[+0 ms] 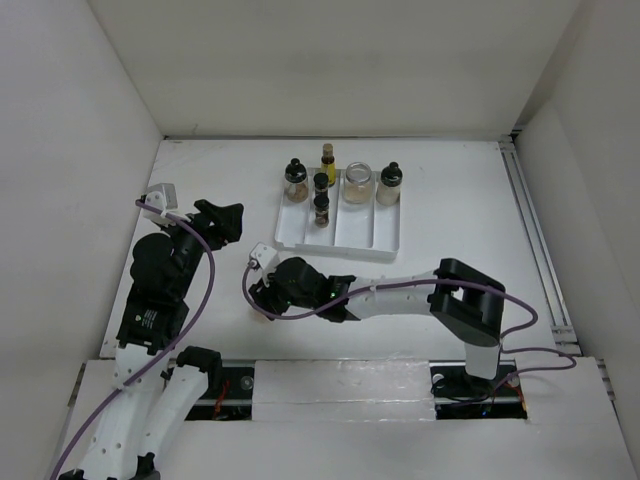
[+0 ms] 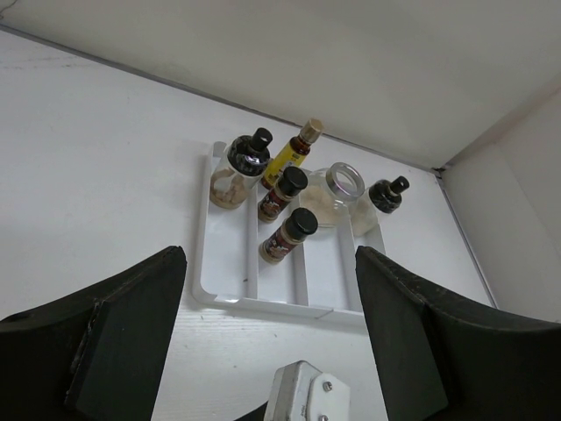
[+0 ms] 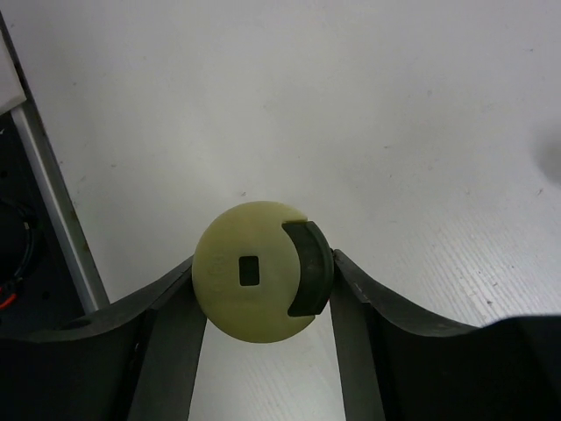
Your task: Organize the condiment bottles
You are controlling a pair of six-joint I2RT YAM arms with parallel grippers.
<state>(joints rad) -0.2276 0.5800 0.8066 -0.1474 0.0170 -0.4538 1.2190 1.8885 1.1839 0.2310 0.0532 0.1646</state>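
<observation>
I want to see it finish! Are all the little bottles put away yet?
Almost. Six bottles already stand in the white tray, among them the yellow bottle and the clear jar. The right fingers are closed on the last one, the pale cream bottle, away from the tray. Putting it in is what is left. The left fingers are open and empty.

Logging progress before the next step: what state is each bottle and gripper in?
pale cream bottle: upright, clamped, outside the tray
right gripper: shut on pale cream bottle
left gripper: open, empty
yellow bottle: upright, at tray's far end
clear jar: upright in tray
black-capped shakers: four, upright in tray
</observation>
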